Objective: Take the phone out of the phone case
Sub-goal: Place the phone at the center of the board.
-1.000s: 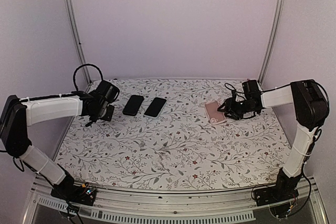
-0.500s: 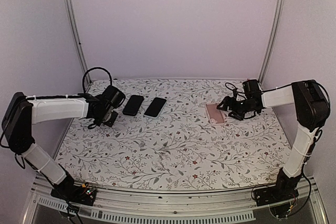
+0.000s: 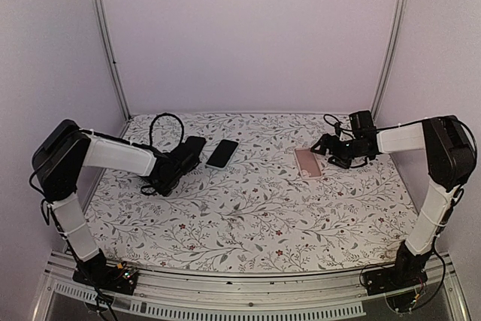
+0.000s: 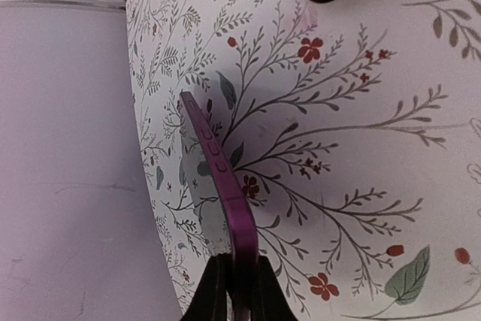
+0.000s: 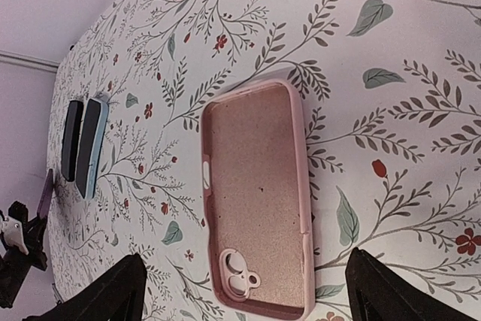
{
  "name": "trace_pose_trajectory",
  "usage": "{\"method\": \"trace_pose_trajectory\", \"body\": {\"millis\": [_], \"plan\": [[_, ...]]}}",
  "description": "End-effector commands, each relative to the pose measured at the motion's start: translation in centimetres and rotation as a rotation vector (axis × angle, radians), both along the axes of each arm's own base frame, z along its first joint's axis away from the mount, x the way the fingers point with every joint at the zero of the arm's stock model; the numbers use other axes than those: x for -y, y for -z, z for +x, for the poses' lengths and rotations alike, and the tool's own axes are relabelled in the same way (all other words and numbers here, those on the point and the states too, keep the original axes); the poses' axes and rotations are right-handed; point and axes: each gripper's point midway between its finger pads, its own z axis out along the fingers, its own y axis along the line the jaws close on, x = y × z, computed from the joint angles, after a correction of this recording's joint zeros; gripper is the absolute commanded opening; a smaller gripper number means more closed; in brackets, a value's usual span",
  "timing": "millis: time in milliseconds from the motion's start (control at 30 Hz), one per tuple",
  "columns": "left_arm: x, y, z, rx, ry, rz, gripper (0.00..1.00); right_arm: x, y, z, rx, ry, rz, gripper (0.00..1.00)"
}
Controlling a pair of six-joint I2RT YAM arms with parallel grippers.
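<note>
Phone (image 4: 225, 186) and case (image 5: 255, 201) are already apart, so the removal itself looks done. What seems left is putting the phone down. The phone is a thin purple slab with a glossy metal rim and small side buttons. It stands on edge at the left side of the flowered mat (image 3: 255, 208), pinched at its lower end by the left claw (image 4: 234, 276), whose jaws are closed tight on it. The case lies empty and face-up well to the right, soft matte pink with rounded corners and a camera cut-out. The right claw (image 5: 246, 261) hangs just above it with its jaws spread wide, gripping nothing. Two dark phones (image 3: 222, 153) lie flat near the left arm. Next move, likely: tip the slab flat beside them and let go gently, since the rim looks slippery.
</note>
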Motion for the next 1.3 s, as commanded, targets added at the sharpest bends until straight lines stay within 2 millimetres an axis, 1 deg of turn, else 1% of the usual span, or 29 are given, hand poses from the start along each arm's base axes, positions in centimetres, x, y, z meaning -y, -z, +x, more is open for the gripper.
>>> {"method": "trace_pose_trajectory", "body": {"millis": [0, 100, 133, 200, 267, 367, 567, 733, 800, 900, 1067, 1167, 1267], "plan": [[1.8, 4.8, -2.1, -0.209, 0.042, -0.111, 0.06, 0.1, -1.2, 0.1, 0.043, -0.010, 0.000, 0.95], [2.0, 6.1, -2.8, -0.260, 0.047, -0.123, 0.07, 0.0, -1.3, 0.0, 0.041, -0.014, 0.005, 0.95], [2.1, 6.3, -2.9, -0.272, 0.048, -0.129, 0.08, 0.0, -1.2, 0.0, 0.042, -0.016, 0.004, 0.95], [2.3, 6.9, -3.5, -0.304, 0.049, -0.146, 0.13, -0.1, -1.3, 0.0, 0.044, -0.018, 0.006, 0.95], [2.3, 7.1, -3.9, -0.323, 0.045, -0.152, 0.13, -0.1, -1.3, 0.0, 0.042, -0.020, 0.007, 0.95], [2.8, 7.1, -4.0, -0.338, 0.042, -0.179, 0.15, -0.2, -1.3, -0.1, 0.040, -0.023, 0.010, 0.95], [4.2, 6.3, -3.8, -0.355, 0.046, -0.252, 0.25, -0.4, -1.3, -0.2, 0.039, -0.029, 0.010, 0.96], [4.8, 6.0, -4.4, -0.374, 0.036, -0.305, 0.32, -0.9, -1.5, -0.3, 0.037, -0.041, 0.005, 0.96], [5.1, 5.5, -4.4, -0.361, 0.034, -0.333, 0.34, -1.3, -1.5, -0.5, 0.037, -0.051, -0.005, 0.97], [5.8, 4.1, -4.0, -0.330, 0.037, -0.386, 0.37, -1.8, -1.6, -0.6, 0.034, -0.058, -0.017, 0.97], [7.9, 1.1, -3.2, -0.263, 0.055, -0.529, 0.43, -2.9, -2.2, -0.5, 0.043, -0.066, -0.055, 0.98], [9.3, -0.6, -2.7, -0.233, 0.068, -0.629, 0.49, -4.2, -2.9, -0.5, 0.053, -0.079, -0.077, 0.98], [10.4, -2.0, -2.3, -0.201, 0.073, -0.729, 0.55, -6.1, -3.2, -0.4, 0.058, -0.097, -0.121, 0.99]]}}
